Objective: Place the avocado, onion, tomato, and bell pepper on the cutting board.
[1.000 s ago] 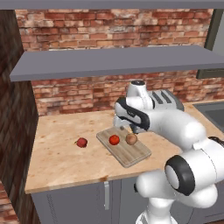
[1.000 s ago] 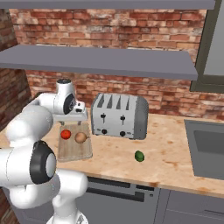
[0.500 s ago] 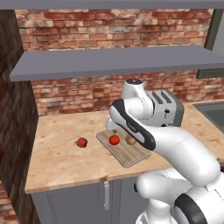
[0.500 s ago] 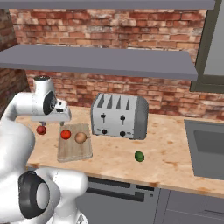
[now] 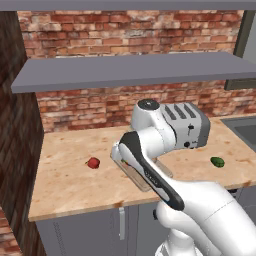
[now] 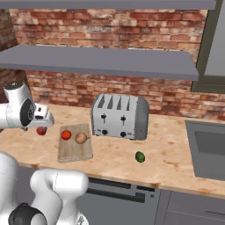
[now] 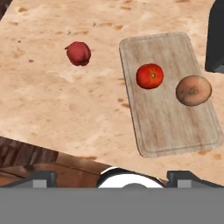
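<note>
The lumpy dark red bell pepper (image 7: pixel 78 53) is lying at the left on the speckled beige stone worktop (image 7: pixel 52 105), well apart from the flat light wooden cutting board (image 7: pixel 170 127) with its lengthwise plank stripes. On the board the smooth bright orange-red tomato (image 7: pixel 150 76) and the dull tan-brown round onion (image 7: pixel 193 90) are sitting close together without touching. In the right base view the white arm's hand (image 6: pixel 44 117) is hovering high between the bell pepper (image 6: pixel 41 130) and the arm's base, its fingers spread wide and holding nothing; a second ago it was hanging over the board. Behind the board a boxy silver four-slot toaster (image 6: pixel 119 116) is standing against the red brick wall (image 6: pixel 132 30). Farther right, the small dark green oval avocado (image 6: pixel 139 157) is resting on bare worktop, with a grey sink (image 6: pixel 206 149) beyond it.
</note>
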{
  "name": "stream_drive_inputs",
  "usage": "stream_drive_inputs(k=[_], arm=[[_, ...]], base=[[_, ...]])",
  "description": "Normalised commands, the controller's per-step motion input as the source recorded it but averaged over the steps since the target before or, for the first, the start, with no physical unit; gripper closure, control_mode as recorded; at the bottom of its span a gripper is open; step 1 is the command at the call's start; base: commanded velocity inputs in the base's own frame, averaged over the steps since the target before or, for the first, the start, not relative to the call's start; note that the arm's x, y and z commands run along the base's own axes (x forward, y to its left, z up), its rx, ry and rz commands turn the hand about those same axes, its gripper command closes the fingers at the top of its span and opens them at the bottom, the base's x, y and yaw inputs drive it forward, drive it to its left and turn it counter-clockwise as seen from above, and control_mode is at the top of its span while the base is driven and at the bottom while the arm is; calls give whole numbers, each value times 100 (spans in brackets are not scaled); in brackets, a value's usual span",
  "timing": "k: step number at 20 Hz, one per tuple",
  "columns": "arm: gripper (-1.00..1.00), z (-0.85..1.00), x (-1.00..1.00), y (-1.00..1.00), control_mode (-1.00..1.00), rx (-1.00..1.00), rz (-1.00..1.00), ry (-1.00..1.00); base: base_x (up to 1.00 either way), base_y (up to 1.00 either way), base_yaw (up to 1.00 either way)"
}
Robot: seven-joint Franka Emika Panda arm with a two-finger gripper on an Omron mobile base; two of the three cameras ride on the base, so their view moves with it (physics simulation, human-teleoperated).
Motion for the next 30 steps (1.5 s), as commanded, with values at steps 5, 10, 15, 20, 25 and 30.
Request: stream_drive_inputs(k=[5, 10, 15, 20, 25, 30], arm=[[-100, 17, 12, 56, -100, 3, 3, 5], [-100, 21, 35, 68, -100, 0, 13, 12], [-100, 9, 47, 33, -100, 0, 11, 8], [-100, -9, 42, 7, -100, -2, 11, 1], [-100, -29, 45, 1, -100, -6, 7, 0], [-100, -12, 37, 10, -100, -4, 8, 0]], base=[[0, 0, 0], [0, 0, 0], [0, 0, 0], [0, 0, 0], [0, 0, 0], [0, 0, 0]])
